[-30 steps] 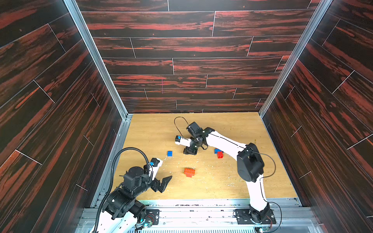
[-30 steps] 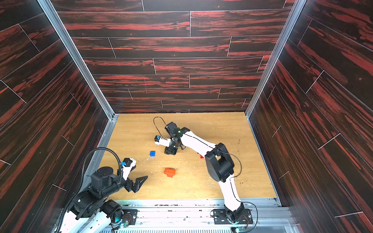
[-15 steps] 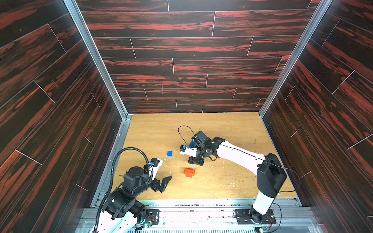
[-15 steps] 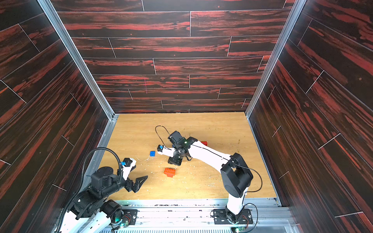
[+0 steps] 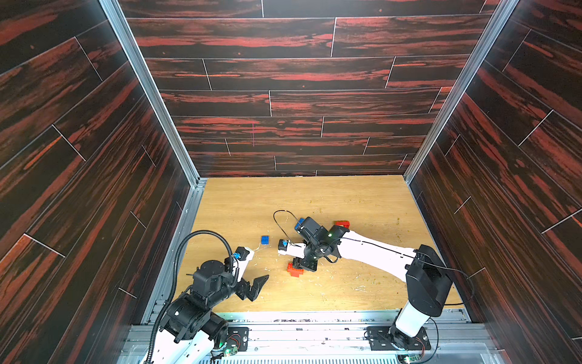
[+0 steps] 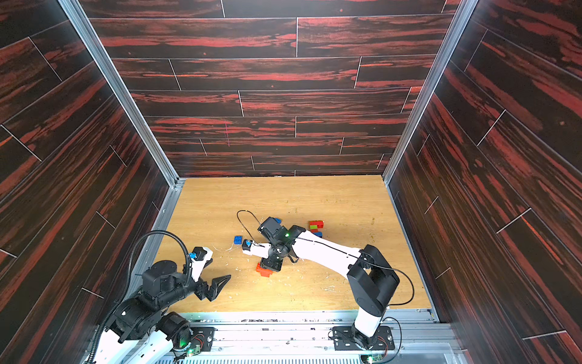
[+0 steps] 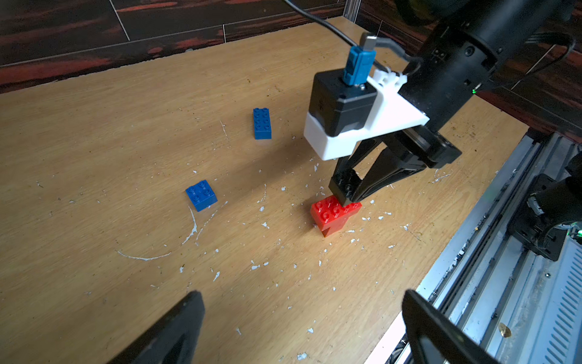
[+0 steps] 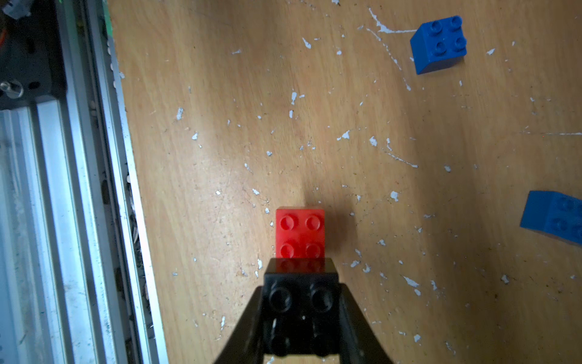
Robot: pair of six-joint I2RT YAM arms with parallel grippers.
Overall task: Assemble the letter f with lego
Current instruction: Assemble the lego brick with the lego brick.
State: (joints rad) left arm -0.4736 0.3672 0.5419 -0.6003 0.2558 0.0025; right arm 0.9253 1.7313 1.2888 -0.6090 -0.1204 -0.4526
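We log: in both top views, red lego (image 5: 294, 271) (image 6: 264, 270) low-centre on the counter (image 5: 346, 201) beneath the right jaws, left jaws spread at lower left; left wrist view, right jaws pinching black lego (image 7: 343, 184) at the red one's studded top; right wrist view, black lego (image 8: 300, 293) between the jaws, red lego just beyond.

Cut by the right wrist view's edge, and mostly behind the right arm (image 5: 371, 252) in both top views: oblong blue brick (image 8: 556, 217). Partly under black brick (image 8: 300, 283): red brick (image 8: 299, 231). Cropped in left wrist view: left fingers (image 7: 176, 331).
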